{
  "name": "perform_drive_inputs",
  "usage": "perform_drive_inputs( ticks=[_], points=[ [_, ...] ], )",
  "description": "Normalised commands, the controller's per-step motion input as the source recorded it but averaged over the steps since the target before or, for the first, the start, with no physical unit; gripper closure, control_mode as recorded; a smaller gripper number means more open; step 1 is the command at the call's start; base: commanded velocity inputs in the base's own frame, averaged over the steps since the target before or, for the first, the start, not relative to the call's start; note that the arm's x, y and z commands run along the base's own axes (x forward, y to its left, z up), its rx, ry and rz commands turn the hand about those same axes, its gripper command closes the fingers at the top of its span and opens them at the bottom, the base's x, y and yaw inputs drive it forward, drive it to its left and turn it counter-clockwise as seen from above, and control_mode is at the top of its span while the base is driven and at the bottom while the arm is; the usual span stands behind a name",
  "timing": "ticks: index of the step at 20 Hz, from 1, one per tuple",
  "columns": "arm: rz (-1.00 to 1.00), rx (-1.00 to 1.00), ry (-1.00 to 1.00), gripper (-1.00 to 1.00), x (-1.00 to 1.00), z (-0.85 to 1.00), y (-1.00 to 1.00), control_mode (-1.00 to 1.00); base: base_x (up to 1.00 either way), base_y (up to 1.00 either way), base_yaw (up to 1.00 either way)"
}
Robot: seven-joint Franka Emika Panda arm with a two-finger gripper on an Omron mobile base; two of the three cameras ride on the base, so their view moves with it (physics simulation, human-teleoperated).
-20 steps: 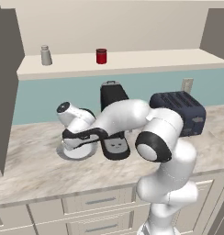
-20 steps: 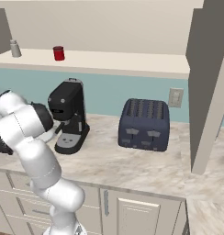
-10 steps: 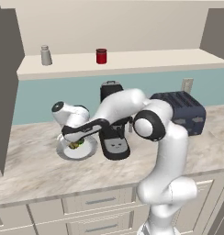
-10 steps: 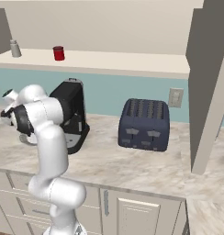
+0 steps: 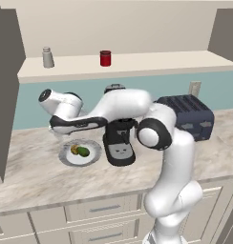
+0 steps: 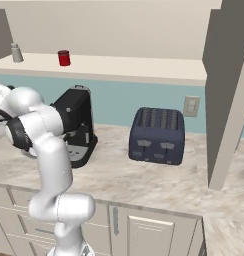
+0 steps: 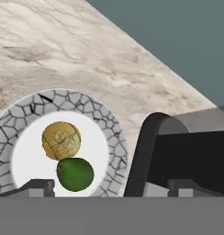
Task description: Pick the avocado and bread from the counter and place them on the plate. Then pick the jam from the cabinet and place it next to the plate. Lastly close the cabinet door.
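The white plate (image 5: 67, 157) with its grey speckled rim lies on the beige counter (image 5: 37, 174), left of the coffee machine. On it the green avocado (image 5: 83, 152) and the golden-brown bread (image 5: 74, 149) sit touching each other. The hand view looks down on the plate (image 7: 109, 133), with the bread (image 7: 61, 140) just above the avocado (image 7: 75, 174). My gripper (image 5: 57, 133) hovers above the plate's left rear edge, open and holding nothing; its fingertips (image 7: 38, 186) stand wide apart. The red jam (image 5: 105, 58) stands on the cabinet shelf (image 5: 137, 64), also seen as the jam (image 6: 64, 58) from the right.
A black coffee machine (image 5: 119, 143) stands right beside the plate, under my forearm. A dark blue toaster (image 5: 185, 116) sits farther right. A grey-white shaker (image 5: 48, 57) stands on the shelf left of the jam. An open cabinet door (image 5: 4, 95) hangs at the far left.
My hand has lifted off the plate and drawn up and left. The avocado and bread now lie uncovered on the plate, with nothing in the gripper.
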Motion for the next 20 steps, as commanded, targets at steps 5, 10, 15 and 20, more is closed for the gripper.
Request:
perform_drive_inputs(
  ticks=[5, 10, 15, 20],
  points=[
    [-0.14, 0.00, -0.23, -1.00, -0.63, 0.91, -0.16, -1.00, 0.00, 0.00, 0.00],
    [-0.01, 0.11, -0.46, -1.00, -0.70, 0.40, -0.73, -1.00, 0.00, 0.00, 0.00],
    [0.00, 0.21, -0.58, -1.00, -0.66, 0.33, -0.90, -1.00, 0.00, 0.00, 0.00],
    [0.08, 0.20, -0.59, -1.00, -0.74, 0.10, -1.00, -1.00, 0.00, 0.00, 0.00]
  ],
)
